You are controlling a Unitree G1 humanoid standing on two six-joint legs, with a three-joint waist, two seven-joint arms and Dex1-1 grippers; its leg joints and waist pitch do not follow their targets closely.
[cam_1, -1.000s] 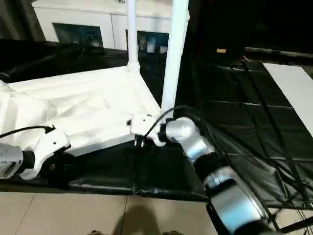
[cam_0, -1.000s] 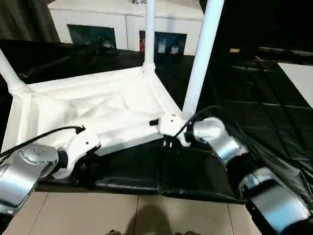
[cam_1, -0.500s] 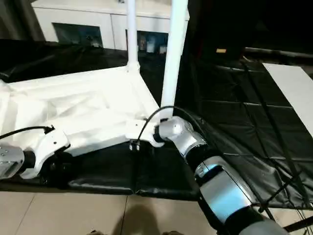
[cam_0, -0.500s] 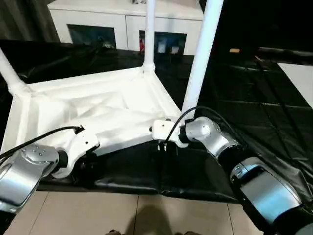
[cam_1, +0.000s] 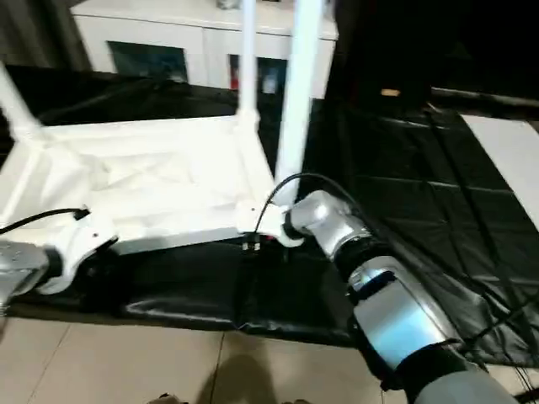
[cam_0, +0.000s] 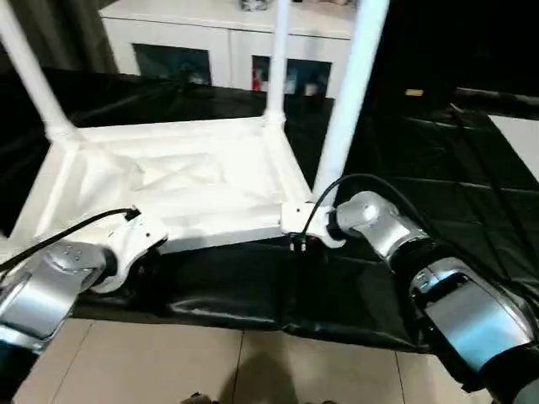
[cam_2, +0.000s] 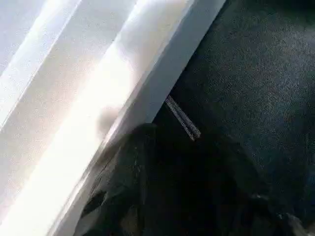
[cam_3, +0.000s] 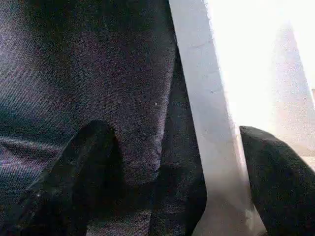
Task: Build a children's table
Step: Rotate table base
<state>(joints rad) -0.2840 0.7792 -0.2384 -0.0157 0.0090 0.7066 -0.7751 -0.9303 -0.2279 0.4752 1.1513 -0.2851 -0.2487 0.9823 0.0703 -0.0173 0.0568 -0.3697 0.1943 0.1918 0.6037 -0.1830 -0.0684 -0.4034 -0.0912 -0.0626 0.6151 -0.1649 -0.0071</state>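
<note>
The children's table (cam_0: 177,181) is laid upside down on the black-covered work table (cam_0: 438,177), legs upward. Its near rim is straddled by the right gripper's (cam_3: 179,167) spread fingers (cam_3: 74,172). The left gripper (cam_0: 143,252) is placed at that rim; its state cannot be told.

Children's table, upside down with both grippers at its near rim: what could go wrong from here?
1. The children's table sits close to the work table's near edge; a pull toward the robot could slide it off.
2. The right gripper straddles only the thin rim, fingers open, so a lift may slip.
3. The upright legs could tip it.
</note>
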